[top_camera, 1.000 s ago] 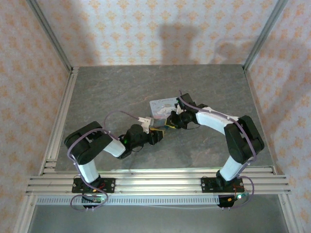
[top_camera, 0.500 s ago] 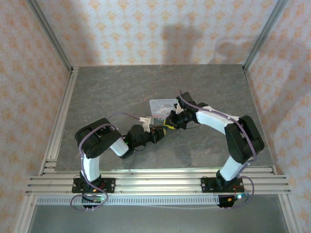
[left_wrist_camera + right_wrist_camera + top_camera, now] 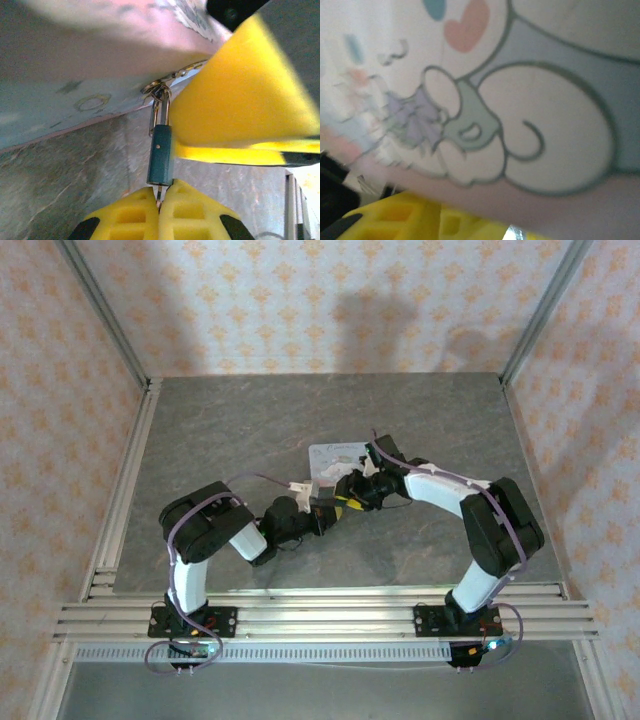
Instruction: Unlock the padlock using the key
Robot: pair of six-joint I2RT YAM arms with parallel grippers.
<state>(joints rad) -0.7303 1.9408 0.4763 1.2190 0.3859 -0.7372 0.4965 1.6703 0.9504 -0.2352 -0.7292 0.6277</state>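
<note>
While the left claw (image 3: 159, 202) pinches the key (image 3: 159, 192), seemingly seated in the padlock (image 3: 161, 156) hanging off the tin (image 3: 75, 80) above the desk (image 3: 60, 170), twist cleanly about the key's axis. The padlock's length runs toward that claw, keyhole nearest. I cannot tell the right claw's (image 3: 352, 488) grip.

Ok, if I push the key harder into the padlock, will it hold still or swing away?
Probably swings: the padlock hangs by its thin shackle from a loop on the tin. It looks small, so likely light and easily deflected. A finger of the right gripper beside it may brace one side.
</note>
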